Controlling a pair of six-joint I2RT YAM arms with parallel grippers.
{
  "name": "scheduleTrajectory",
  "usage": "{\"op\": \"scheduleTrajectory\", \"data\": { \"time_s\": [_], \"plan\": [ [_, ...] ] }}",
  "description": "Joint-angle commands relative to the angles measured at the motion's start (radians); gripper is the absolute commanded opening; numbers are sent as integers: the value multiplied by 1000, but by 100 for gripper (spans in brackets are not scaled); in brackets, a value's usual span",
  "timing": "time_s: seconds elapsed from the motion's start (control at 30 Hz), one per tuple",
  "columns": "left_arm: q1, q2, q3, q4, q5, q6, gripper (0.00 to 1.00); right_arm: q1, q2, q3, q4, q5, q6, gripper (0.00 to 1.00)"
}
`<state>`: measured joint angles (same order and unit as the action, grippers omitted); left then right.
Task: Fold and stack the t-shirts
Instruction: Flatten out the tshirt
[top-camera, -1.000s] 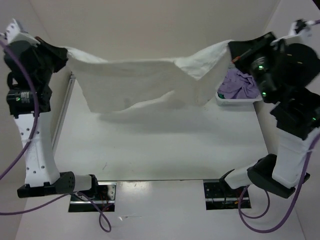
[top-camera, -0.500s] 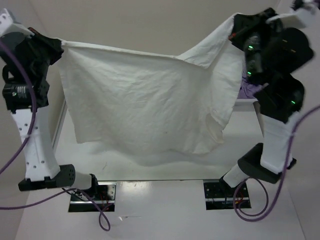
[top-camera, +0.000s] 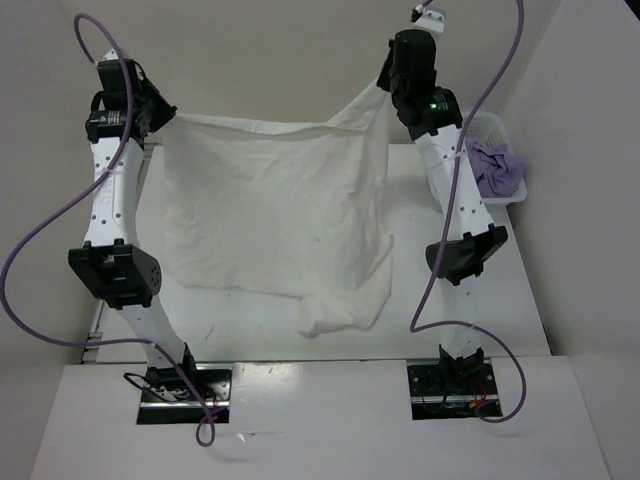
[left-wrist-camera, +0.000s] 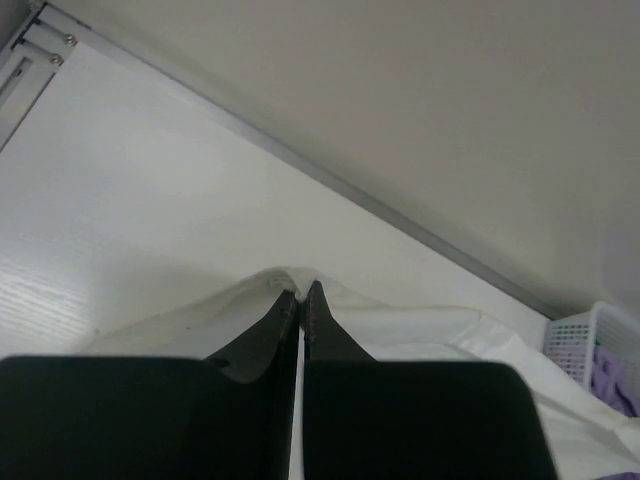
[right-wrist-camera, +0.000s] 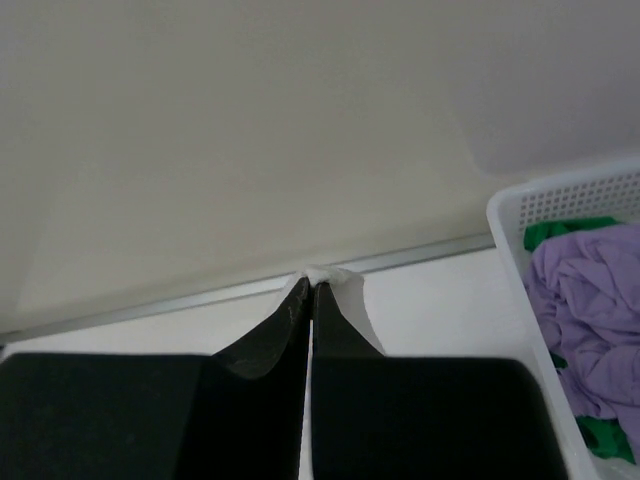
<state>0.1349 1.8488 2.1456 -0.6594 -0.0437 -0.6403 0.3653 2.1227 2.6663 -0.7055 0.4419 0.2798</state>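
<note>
Where basket (right-wrist-camera: 570, 190) sits, lilac shirt (right-wrist-camera: 590, 300) overlies green shirt (right-wrist-camera: 555, 232).

Left claw (left-wrist-camera: 301, 293) and right claw (right-wrist-camera: 309, 285) came down, so the white t-shirt (top-camera: 270, 220) they hold hangs lower and reaches the bench (top-camera: 240, 325), hem now bunched around 6 o'clock.

Lattice basket (top-camera: 503, 200) on white table (top-camera: 220, 322)

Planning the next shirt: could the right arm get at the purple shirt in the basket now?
Probably not yet: the right gripper is shut on the white shirt. The purple shirt lies uncovered in the basket nearby.
</note>
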Motion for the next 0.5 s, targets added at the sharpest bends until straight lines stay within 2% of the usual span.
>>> {"op": "scheduleTrajectory", "data": {
  "time_s": [0.0, 0.23, 0.3, 0.43, 0.47],
  "plan": [
    [38, -45, 143, 107, 71, -45, 0, 3, -154, 158, 155, -19, -1, 0],
    [121, -92, 215, 145, 134, -84, 0, 3, -276, 166, 206, -19, 18, 0],
    [121, -103, 215, 155, 134, -84, 0, 3, -314, 89, 178, 3, 18, 0],
    [121, -141, 107, 181, 134, -84, 0, 3, -410, -133, 98, 49, 47, 0],
    [121, -175, 20, 197, 125, -73, 0, 3, -449, -292, 98, 58, 56, 0]
  ]
}}
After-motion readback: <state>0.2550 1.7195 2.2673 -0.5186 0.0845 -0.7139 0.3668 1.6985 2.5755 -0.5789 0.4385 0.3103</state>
